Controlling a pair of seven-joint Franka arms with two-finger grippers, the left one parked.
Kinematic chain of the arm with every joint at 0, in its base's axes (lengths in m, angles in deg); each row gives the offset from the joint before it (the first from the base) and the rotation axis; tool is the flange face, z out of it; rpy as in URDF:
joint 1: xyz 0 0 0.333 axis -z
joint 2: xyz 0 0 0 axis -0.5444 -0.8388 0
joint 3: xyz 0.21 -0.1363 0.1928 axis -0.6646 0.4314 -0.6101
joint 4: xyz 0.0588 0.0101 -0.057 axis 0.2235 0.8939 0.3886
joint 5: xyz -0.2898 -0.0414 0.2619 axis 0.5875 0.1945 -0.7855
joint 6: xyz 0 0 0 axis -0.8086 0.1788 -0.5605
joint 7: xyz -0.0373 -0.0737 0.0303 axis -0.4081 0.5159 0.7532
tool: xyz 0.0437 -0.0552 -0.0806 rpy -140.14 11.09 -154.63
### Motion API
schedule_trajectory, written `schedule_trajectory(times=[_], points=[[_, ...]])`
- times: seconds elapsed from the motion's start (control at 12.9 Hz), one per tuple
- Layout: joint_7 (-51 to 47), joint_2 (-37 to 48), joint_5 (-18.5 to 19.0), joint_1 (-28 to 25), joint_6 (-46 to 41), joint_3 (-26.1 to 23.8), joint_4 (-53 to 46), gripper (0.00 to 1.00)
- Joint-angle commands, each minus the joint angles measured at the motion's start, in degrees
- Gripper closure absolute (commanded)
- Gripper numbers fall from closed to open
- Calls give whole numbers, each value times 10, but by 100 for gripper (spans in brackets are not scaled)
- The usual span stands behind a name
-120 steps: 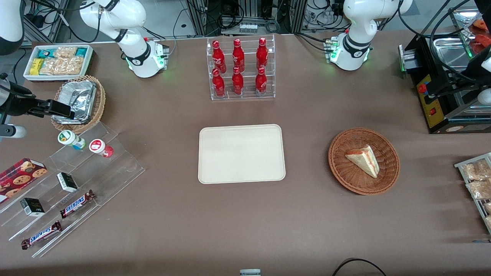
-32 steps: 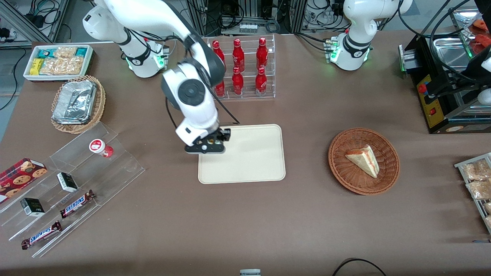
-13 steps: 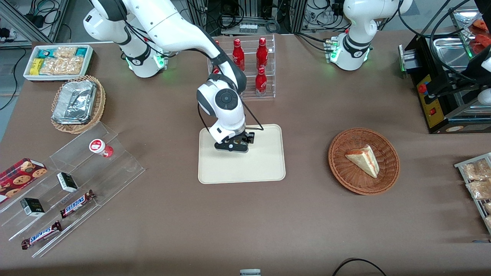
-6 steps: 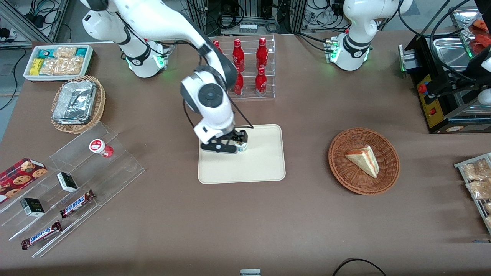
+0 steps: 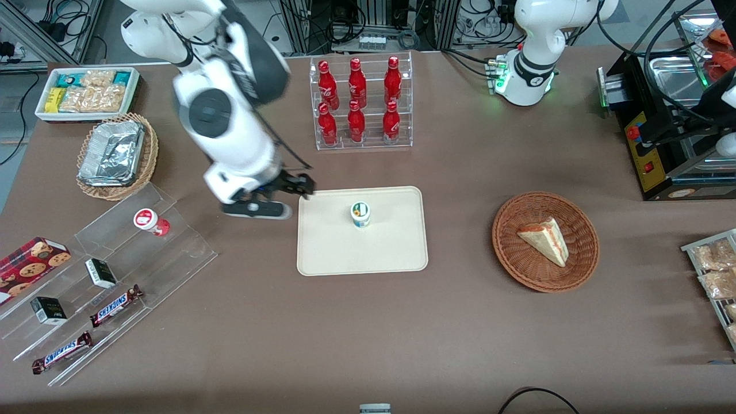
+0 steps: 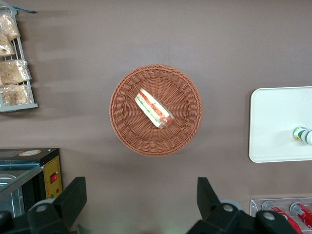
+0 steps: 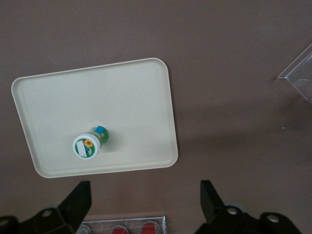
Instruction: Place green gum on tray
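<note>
Green gum (image 5: 360, 214): white bottle, green-rimmed white lid with a small yellow-orange print, green-blue label. Tray (image 5: 391, 247): plain cream-beige. Bench (image 5: 368, 328): flat brown. Pincer (image 5: 275, 199): black fingers spread apart, white arm, above the bench at the tray's 9 o'clock. Red gum bottle (image 5: 150, 221): red-rimmed lid, red label. Six cola bottles (image 5: 356, 100): red, white script. Round basket (image 5: 544, 241): reddish-brown weave, holding a pale sandwich wedge with red and green filling.
</note>
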Motion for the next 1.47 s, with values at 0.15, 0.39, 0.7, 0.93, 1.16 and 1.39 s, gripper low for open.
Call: schedule_trajectory(times=[0.15,0.39,0.7,0.93,1.16,1.39], points=[[112,71,-11,206,-87,-119,12,1],[198,102,-9,280,-148,-117,12,1],[306,121,4,333,-180,-70,11,1],[353,133,23,331,-182,-28,16,1],[358,204,45,331,-140,-20,106,1],[357,247,47,330,-106,-13,170,1]])
